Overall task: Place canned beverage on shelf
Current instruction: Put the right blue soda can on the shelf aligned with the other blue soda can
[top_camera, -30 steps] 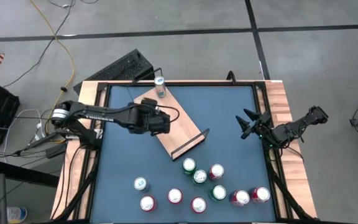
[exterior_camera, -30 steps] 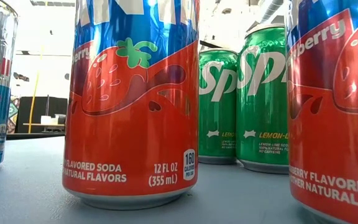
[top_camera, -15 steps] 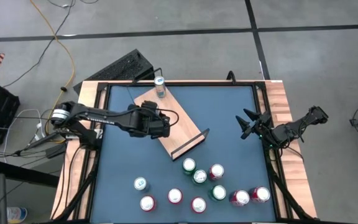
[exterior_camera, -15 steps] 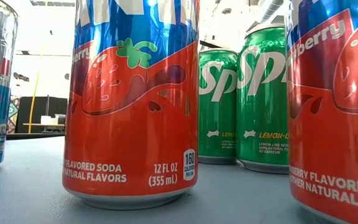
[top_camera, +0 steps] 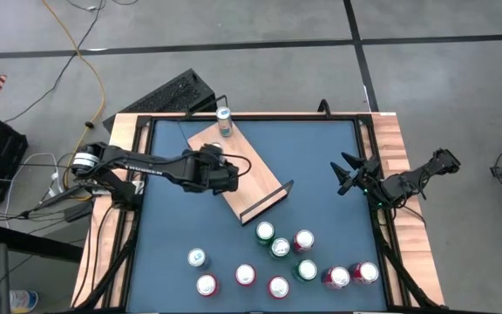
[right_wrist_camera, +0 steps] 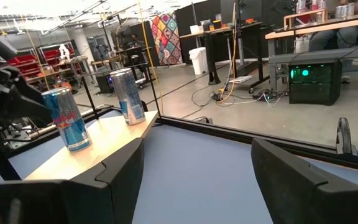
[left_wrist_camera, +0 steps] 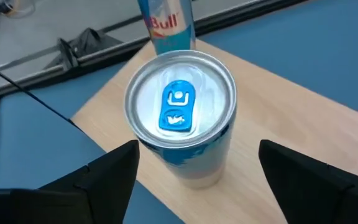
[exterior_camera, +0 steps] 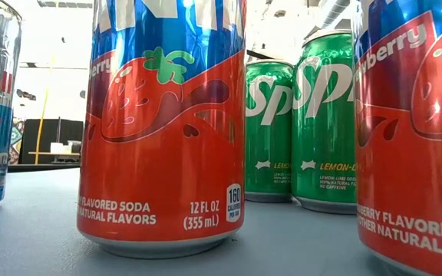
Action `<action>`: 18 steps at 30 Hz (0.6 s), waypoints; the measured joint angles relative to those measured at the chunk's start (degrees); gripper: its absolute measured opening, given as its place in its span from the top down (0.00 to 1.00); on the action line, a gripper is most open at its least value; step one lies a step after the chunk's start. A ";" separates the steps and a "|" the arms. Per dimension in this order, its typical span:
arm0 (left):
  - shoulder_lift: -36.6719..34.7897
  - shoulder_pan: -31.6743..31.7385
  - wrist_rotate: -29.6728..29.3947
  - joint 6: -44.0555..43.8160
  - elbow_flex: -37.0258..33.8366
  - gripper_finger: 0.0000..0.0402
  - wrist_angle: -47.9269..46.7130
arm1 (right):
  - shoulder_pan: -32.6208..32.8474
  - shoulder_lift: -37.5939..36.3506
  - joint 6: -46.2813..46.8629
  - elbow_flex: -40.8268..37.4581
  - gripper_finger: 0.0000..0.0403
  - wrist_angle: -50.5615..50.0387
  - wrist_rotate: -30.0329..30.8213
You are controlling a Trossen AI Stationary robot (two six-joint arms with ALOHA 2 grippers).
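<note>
Cans on shelf [top_camera: 247,179]: two
Left gripper [left_wrist_camera: 194,180] fingers spread, released around second can [left_wrist_camera: 180,115]; first can [top_camera: 224,120] at far end. Right gripper [top_camera: 345,174] open, idle. Ten cans [top_camera: 277,248] remain on table [top_camera: 321,148].

My overhead camera is looking straight down on the whole tabletop [top_camera: 321,174]. My low camera is sitting at tabletop height, very near the cluster of cans [exterior_camera: 162,126], facing level into the room. My left wrist camera is looking steeply down, close over a can [left_wrist_camera: 180,115] on the shelf [left_wrist_camera: 278,124]. My right wrist camera is looking across from the right side, sharing that shelf [right_wrist_camera: 114,134] and its two cans.
</note>
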 joint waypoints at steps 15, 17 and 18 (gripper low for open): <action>0.00 0.41 1.07 2.38 -1.64 0.72 0.90 | 0.00 0.00 0.02 -0.01 0.30 0.00 0.02; 0.00 0.04 1.13 2.99 -1.64 0.76 0.63 | 0.00 0.00 0.02 -0.01 0.30 0.00 0.02; 0.00 -0.23 1.08 2.90 -1.64 0.78 0.39 | 0.00 0.00 0.04 0.01 0.30 0.00 0.02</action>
